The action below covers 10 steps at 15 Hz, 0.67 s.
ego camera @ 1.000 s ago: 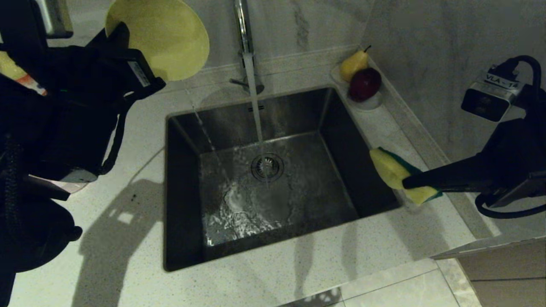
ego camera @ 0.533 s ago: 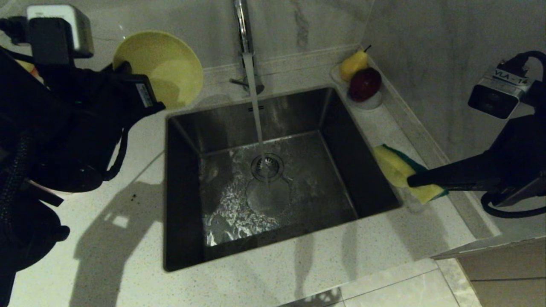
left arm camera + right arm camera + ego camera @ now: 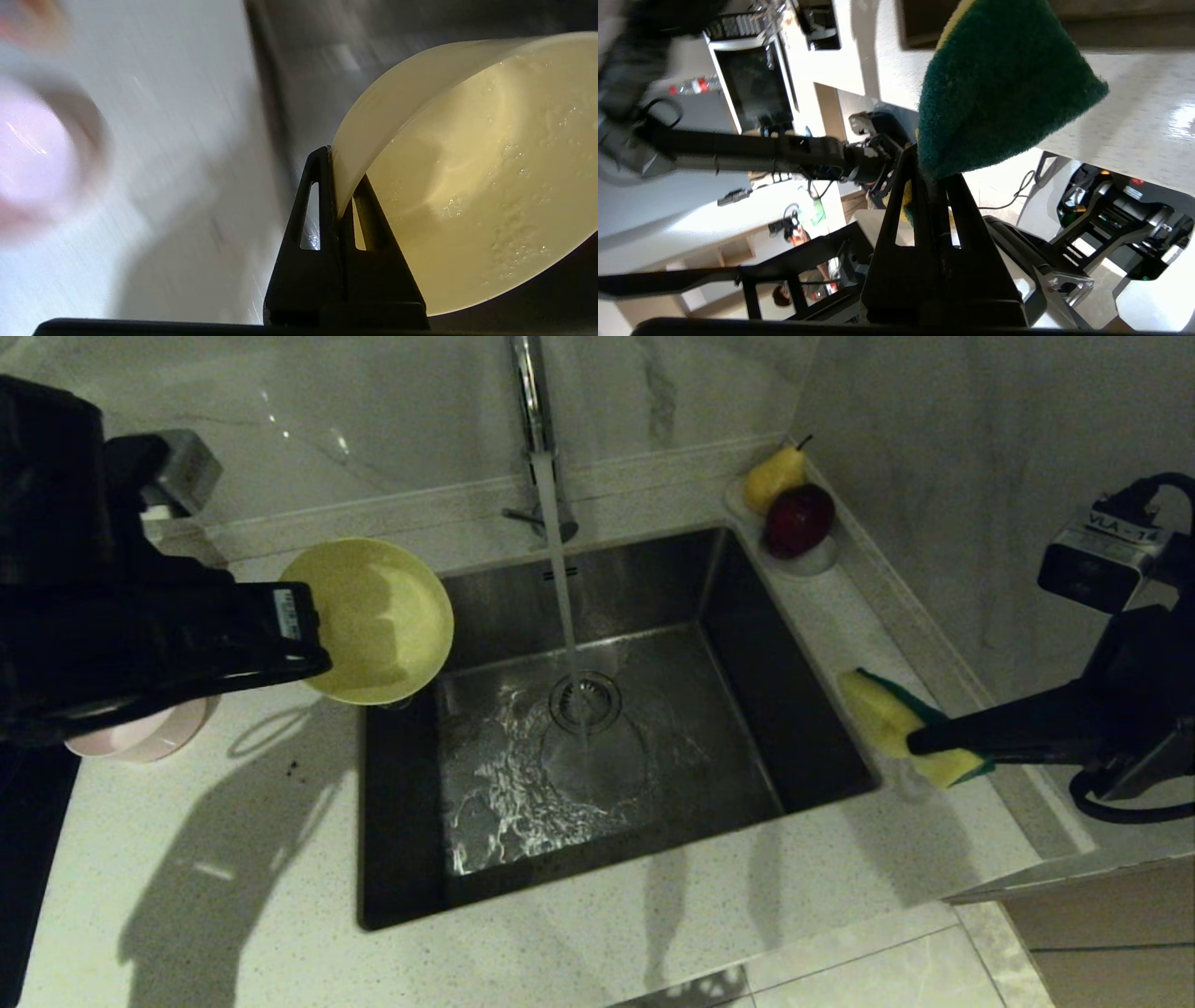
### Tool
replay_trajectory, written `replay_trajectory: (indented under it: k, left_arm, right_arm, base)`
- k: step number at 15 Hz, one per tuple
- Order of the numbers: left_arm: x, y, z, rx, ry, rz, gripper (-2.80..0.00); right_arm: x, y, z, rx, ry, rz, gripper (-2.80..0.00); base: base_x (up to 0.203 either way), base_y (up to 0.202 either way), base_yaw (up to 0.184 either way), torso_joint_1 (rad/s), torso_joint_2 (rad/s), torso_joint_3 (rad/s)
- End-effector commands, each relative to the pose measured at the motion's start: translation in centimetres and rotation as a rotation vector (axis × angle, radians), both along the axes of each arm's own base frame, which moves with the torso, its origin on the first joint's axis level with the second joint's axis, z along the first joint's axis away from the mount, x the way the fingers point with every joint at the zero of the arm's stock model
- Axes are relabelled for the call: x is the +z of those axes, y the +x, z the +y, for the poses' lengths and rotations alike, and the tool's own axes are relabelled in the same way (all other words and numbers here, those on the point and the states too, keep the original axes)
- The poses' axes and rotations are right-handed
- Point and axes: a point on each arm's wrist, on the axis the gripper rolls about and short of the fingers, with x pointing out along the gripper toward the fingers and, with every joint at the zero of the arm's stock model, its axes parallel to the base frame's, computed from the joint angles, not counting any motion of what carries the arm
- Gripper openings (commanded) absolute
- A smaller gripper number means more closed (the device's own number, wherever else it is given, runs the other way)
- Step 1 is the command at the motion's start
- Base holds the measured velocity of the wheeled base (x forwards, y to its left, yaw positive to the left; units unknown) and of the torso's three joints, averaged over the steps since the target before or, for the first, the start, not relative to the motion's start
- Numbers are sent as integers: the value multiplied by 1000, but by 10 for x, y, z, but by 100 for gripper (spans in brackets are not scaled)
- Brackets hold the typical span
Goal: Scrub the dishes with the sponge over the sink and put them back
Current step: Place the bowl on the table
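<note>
Left hand point(image 3: 313, 639) slanting down, pinching yellow bowl point(image 3: 378, 621) rim, right hand point(image 3: 920, 742) clamping sponge point(image 3: 887, 723)

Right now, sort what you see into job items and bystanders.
Job: yellow bowl in left gripper; sponge in right gripper; sink; pink bowl.
Bystanders: pear, red apple, white fruit dish.

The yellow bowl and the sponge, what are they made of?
The round yellow bowl, pinched at its rim by the left claw, looks like thin, smooth plastic: light glows through its wall and water beads on it. The rectangular yellow sponge in the right claw looks like soft foam, and its dark green side is a rough, fuzzy scouring fibre.
</note>
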Motion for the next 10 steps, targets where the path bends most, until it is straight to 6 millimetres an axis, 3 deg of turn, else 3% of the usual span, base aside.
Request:
replay_trajectory:
  k: [1, 5, 10]
  left_arm:
    - [9, -26, 32, -14, -211, 275, -280]
    - [20, -38, 59, 183, -483, 260, -280]
    - [0, -29, 90, 441, -646, 320, -280]
  right_arm:
    - [-3, 0, -4, -15, -2, 14, -280]
    - [-7, 7, -8, -33, -3, 28, -280]
    - [-17, 27, -8, -39, -2, 73, -280]
  base:
    - [0, 0, 0, 0, 0, 0]
    - [0, 0, 0, 0, 0, 0]
    - [0, 0, 0, 0, 0, 0]
